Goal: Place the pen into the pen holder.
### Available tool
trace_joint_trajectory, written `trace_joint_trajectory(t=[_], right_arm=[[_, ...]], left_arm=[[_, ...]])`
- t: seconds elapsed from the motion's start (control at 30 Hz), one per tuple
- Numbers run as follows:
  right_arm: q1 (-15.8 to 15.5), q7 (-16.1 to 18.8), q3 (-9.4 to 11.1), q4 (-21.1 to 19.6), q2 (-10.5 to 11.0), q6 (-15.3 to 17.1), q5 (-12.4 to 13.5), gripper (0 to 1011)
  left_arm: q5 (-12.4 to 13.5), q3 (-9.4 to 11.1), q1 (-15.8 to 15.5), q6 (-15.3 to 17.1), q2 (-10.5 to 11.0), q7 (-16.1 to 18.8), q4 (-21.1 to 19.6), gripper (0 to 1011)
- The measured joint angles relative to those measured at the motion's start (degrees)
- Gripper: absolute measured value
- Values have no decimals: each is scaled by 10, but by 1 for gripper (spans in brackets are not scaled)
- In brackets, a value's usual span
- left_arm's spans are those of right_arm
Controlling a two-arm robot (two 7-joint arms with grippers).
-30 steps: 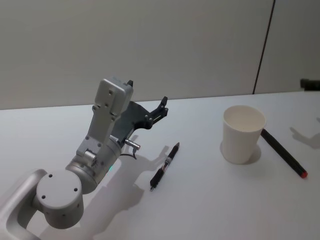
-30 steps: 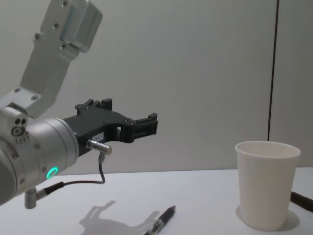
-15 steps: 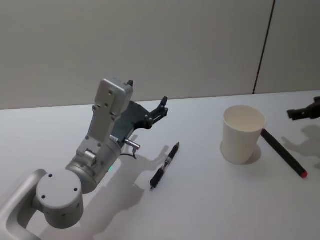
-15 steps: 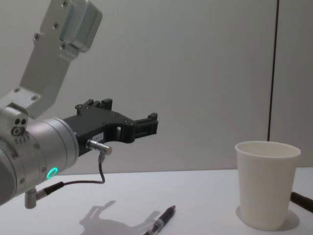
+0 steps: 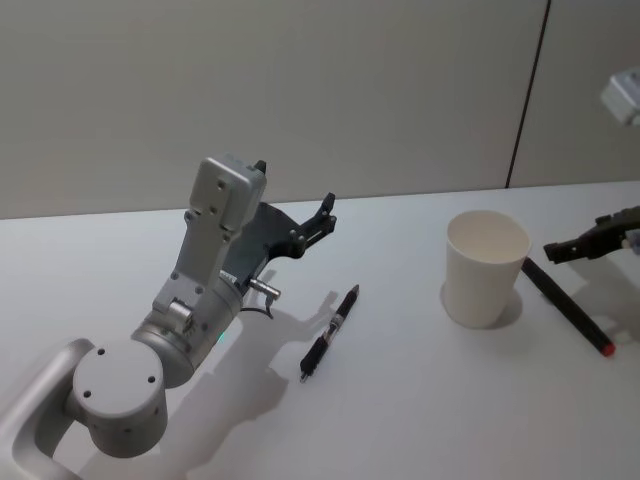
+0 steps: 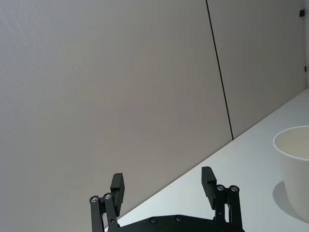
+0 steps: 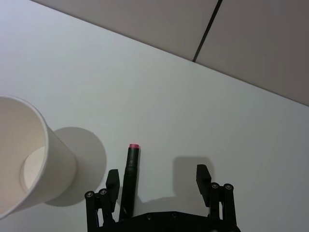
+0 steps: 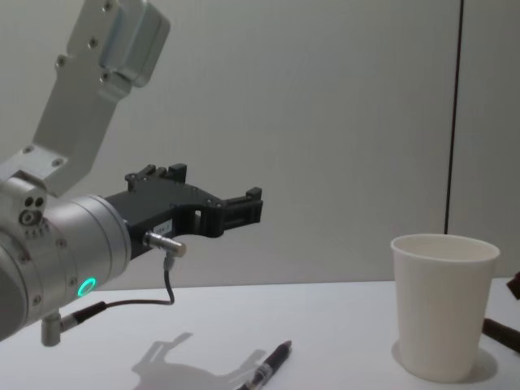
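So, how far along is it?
Done: nothing; the pen holder is empty. In hand: the right end effector hangs open over the red-tipped pen on the table; the left end effector idles raised near the black pen. Left: grasp, lift, drop in.

The head view looks forward and down from above the white bench (image 5: 420, 420), with the left tool (image 5: 293, 190) near and the right tool (image 5: 560, 248) at its edge. The chest view sits lower, close behind the left tool, facing the grey wall (image 8: 341, 122). The left wrist view looks level past its tool; the right wrist view looks down. All four share the plain white paper cup (image 5: 486, 268) between the tools.
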Motion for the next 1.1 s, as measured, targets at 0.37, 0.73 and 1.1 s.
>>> trace_joint_trajectory(t=[0.37, 0.73, 1.1], right_arm=[[3, -6, -15, 9, -13, 11, -5, 1001], [-9, -28, -24, 10, -24, 14, 10, 1002], [-20, -47, -27, 5, -28, 16, 21, 1002]], left_arm=[[0, 0, 0, 0, 0, 0, 0, 1001], [0, 0, 0, 0, 0, 0, 0, 1001], [0, 0, 0, 0, 0, 0, 0, 1001]])
